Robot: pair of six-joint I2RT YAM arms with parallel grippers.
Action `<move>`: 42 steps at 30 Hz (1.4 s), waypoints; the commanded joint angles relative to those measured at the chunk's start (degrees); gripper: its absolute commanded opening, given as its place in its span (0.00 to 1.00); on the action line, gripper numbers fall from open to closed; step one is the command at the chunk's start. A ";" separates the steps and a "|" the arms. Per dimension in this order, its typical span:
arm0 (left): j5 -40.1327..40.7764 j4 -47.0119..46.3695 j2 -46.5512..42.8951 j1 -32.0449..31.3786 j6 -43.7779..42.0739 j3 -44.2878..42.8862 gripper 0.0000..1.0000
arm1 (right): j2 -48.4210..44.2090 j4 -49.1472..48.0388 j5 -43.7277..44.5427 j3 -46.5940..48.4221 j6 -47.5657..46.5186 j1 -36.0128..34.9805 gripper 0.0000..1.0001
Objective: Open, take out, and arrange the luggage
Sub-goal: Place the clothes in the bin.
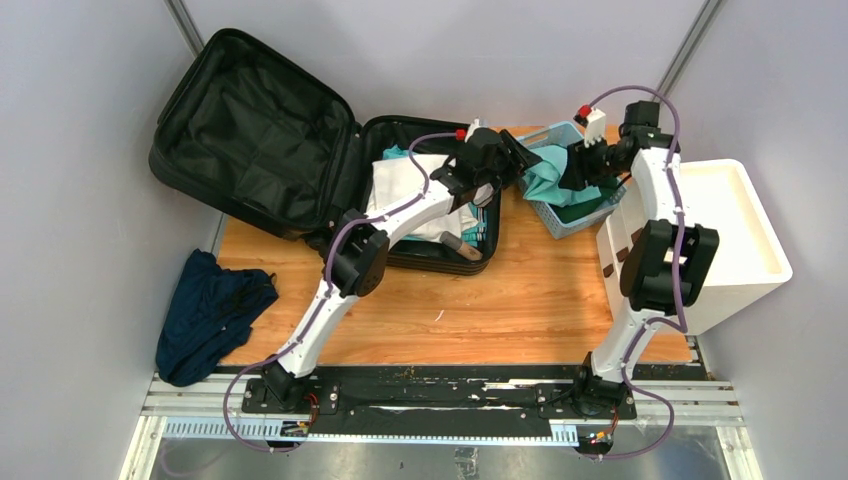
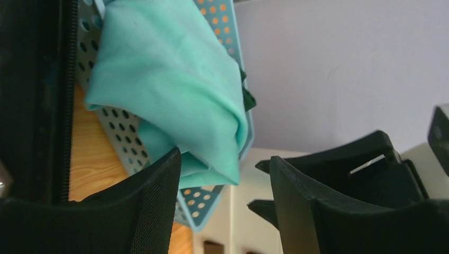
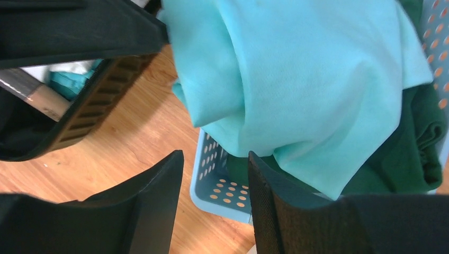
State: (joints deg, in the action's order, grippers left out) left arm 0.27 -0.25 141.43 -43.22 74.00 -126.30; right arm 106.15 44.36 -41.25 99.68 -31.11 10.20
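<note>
Inspecting from above, I find the luggage (image 1: pixel 255 130) lying open at the back left of the wooden table (image 1: pixel 500 300). Its lid is thrown back with the black lining facing up, and its base half sits toward the middle. A white garment (image 1: pixel 405 185) and some teal fabric lie inside the base.

My left arm reaches across that base. My left claw (image 1: pixel 512 155) sits just past the luggage's right edge, beside the light-blue mesh basket (image 1: pixel 578 222). In its wrist view both fingers (image 2: pixel 153 211) stand well spread with nothing clamped between them. A low fold of the teal cloth (image 1: pixel 545 178) hangs in the gap between them; I cannot tell whether it touches either one.

My right claw (image 1: pixel 582 165) comes at the basket from the other side. Its jaws are parted, though less widely, and the basket's perforated wall shows through the gap. One finger (image 3: pixel 275 211) sits right at the cloth's lower edge, but no fabric is pinched.

The teal cloth is bunched in the basket and spills over the rim on the luggage side. It lies on top of a dark green garment (image 3: pixel 418 153).

A white drawer unit (image 1: pixel 735 235) stands at the table's right edge, just beside the basket. A dark blue garment (image 1: pixel 210 310) hangs over the table's left edge.
</note>
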 commanded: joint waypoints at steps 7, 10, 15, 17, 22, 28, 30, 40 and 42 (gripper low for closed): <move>-10.22 -1.42 -19.53 4.67 -21.16 14.54 0.66 | 1.36 -13.55 15.99 -9.52 10.03 -4.26 0.55; -11.36 -2.38 -27.03 6.20 -28.93 22.10 0.67 | 3.64 -16.24 17.87 -9.12 12.71 -5.01 0.55; -9.55 -2.39 -43.11 8.75 -42.49 36.00 0.69 | 7.76 -16.75 20.55 -7.17 14.27 -6.50 0.47; -7.98 -2.34 -49.07 9.77 -47.10 42.57 0.71 | 8.04 -16.97 21.55 -7.32 13.60 -6.84 0.31; -6.05 -1.84 -60.52 13.70 -52.75 53.47 0.73 | 6.45 -16.96 26.66 -6.89 7.31 -6.94 0.04; -4.07 2.27 -67.89 16.46 -60.06 59.41 0.76 | 5.61 -14.71 36.48 -3.38 -3.62 -6.94 0.00; -3.95 4.24 -68.69 16.82 -62.61 59.63 0.77 | 5.10 -14.70 39.05 -2.53 -5.72 -6.94 0.00; -2.99 7.25 -69.07 17.70 -67.98 60.37 0.78 | 0.47 -16.56 50.23 -2.71 -18.68 -8.38 0.00; -3.39 7.04 -68.73 17.81 -68.33 60.29 0.79 | -0.01 -15.81 50.66 -5.63 -22.96 -8.95 0.00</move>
State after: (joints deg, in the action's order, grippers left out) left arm -3.36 6.37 73.23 -26.04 8.49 -66.67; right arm 109.40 27.90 4.58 96.86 -43.62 3.16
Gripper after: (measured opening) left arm 0.781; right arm 0.010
